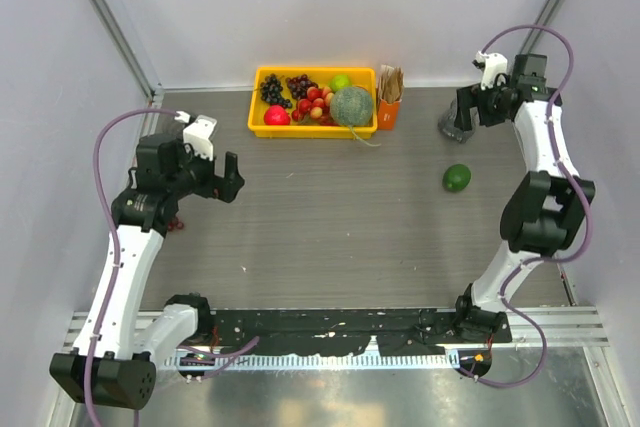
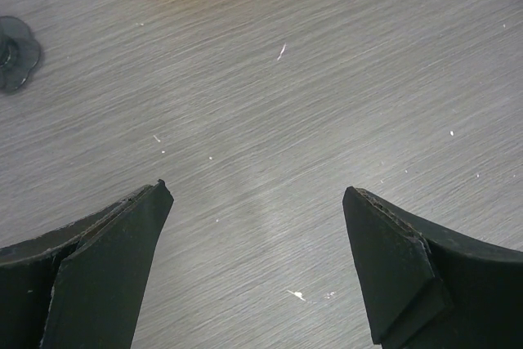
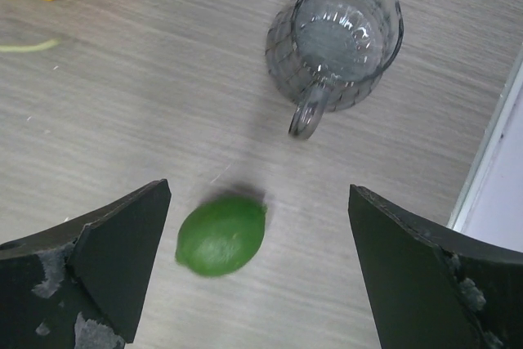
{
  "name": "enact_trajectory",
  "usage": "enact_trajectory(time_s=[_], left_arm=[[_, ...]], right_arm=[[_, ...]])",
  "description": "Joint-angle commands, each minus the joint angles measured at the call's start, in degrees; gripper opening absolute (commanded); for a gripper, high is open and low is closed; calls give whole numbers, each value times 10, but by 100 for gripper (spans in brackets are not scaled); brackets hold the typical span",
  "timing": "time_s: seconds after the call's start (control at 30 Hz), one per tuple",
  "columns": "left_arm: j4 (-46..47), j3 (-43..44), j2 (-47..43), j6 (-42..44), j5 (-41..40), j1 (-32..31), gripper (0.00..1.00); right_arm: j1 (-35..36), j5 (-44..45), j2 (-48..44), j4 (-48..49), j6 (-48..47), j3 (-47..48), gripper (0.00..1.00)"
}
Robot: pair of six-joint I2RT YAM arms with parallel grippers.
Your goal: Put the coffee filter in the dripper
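Observation:
The clear smoky ribbed cup with a small handle is a jug. It stands on the table at the back right (image 1: 449, 126), partly covered by my right arm in the top view. My right gripper (image 3: 257, 190) hangs open above the table just short of it, nothing between its fingers. No single coffee filter shows in any view. A bundle of brown papers in an orange box (image 1: 389, 99) stands beside the yellow tray. My left gripper (image 2: 257, 190) is open over bare table at the left (image 1: 228, 179).
A green lime (image 3: 221, 234) (image 1: 457, 178) lies under my right gripper, near its left finger. The yellow tray (image 1: 262, 123) at the back holds a melon (image 1: 352, 105), grapes and other fruit. A small dark scalloped object (image 2: 16, 53) lies left of my left gripper. White walls close in both sides.

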Motion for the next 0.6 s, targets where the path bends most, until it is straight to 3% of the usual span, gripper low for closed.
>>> enact_trajectory(time_s=[0.0,0.57], left_arm=[[33,4,12,-8,17,-1,99],[62,-9,52,-12,7,-2,99]], right_arm=[[1,26,67,6,1,76,100],[4,85,217,65,37,121,67]])
